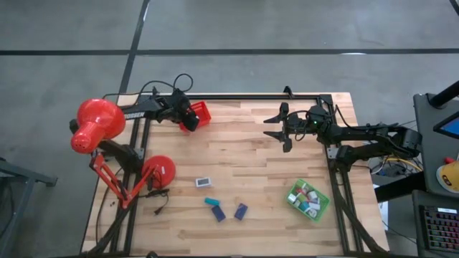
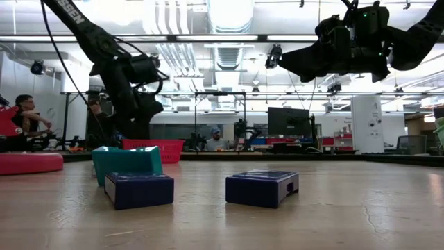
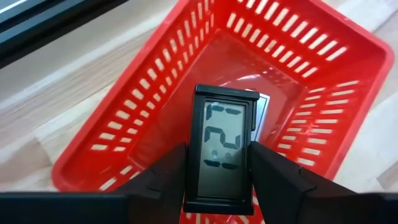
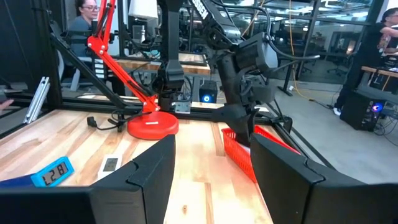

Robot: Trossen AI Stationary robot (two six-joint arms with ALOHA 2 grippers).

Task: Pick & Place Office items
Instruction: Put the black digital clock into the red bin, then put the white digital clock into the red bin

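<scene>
- my left claw (image 3: 217, 171) is clamping a small black clock (image 3: 222, 149) upright, hovering over the red basket (image 3: 124, 124) at the table's far left corner.
- if i'm releasing it off-centre, it's risking striking the rim and tumbling out.
- my right claw (image 4: 211, 171) is waiting apart, holding nothing.

From your overhead seat, the basket (image 1: 203, 113) sits at eleven o'clock on the worktop (image 1: 244, 161), the lamp (image 1: 97, 125) at nine. The tray (image 1: 308, 200) lies at four o'clock, with four loose items (image 1: 204, 182) around six.
</scene>
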